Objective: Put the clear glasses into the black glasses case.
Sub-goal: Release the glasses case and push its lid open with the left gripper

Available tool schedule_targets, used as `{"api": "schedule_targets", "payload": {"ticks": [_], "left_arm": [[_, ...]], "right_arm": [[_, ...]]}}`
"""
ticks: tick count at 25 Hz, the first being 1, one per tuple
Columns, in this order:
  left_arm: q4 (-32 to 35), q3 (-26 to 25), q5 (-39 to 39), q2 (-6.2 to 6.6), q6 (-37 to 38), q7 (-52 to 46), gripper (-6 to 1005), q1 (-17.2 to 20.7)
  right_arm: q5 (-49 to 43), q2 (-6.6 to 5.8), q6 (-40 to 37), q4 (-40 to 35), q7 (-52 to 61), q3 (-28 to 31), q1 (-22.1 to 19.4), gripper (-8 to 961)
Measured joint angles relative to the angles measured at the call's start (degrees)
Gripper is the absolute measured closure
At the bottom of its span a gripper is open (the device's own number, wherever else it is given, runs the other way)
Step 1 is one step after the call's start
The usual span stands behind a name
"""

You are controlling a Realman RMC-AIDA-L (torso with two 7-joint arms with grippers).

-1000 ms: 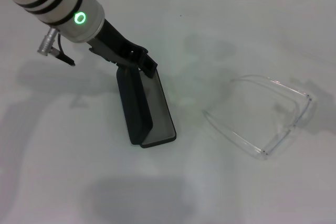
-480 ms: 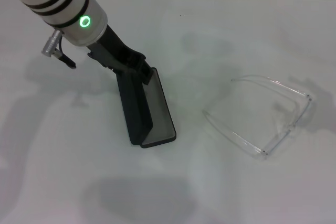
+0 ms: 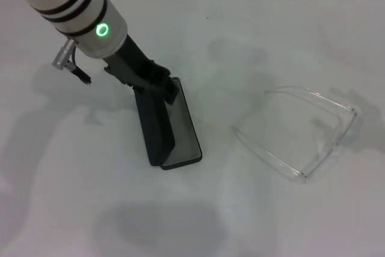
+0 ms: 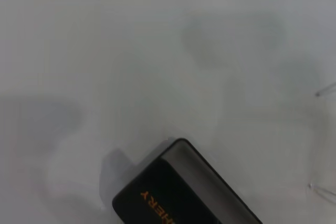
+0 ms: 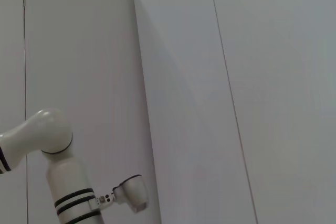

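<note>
The black glasses case [image 3: 157, 129] lies open near the middle of the white table. Its lid stands up on the left and its grey-lined base [image 3: 183, 127] lies flat on the right. My left gripper [image 3: 161, 82] is at the far end of the case, against the top of the upright lid. The left wrist view shows that end of the case [image 4: 173, 192] with orange lettering on the lid. The clear glasses [image 3: 334, 142] lie on the table to the right of the case, arms unfolded and pointing toward it. Their arm tips [image 4: 317, 94] show in the left wrist view. The right gripper is out of view.
The white table [image 3: 252, 221] runs to a tiled wall at the back. The right wrist view faces a pale wall, with the left arm [image 5: 68, 192] seen far off.
My left arm has shifted slightly right and toward me, bringing the gripper lower onto the case's far end. The case and the glasses have not moved.
</note>
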Motion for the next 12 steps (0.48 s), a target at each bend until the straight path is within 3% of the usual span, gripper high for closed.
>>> {"api": "schedule_targets", "payload": {"ticks": [12], "left_arm": [[-3.0,0.1,0.0,0.06,0.0,0.1,348,-0.9]], "right_arm": [[0.0,0.20,-0.3,0.0,0.0,-0.1,-0.4,80]]}}
